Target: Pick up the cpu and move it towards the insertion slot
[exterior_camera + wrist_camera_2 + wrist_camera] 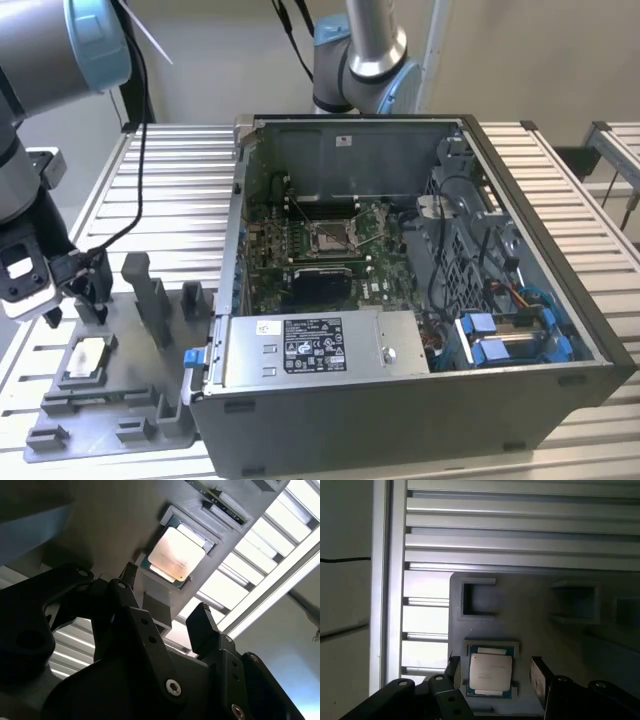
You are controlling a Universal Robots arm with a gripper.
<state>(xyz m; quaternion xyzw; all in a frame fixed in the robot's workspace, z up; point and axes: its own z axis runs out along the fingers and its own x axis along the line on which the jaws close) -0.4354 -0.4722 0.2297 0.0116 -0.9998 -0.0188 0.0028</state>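
The gripper (76, 306) is hovering over the cpu (491, 673), fingers (538, 675) spread wide. Exterior view: insertion slot (330, 238) is sitting at cpu's 2 o'clock.

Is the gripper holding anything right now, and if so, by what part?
Nothing is held. The gripper hangs over the cpu, jaws open and apart from it; the cpu lies in its grey tray.
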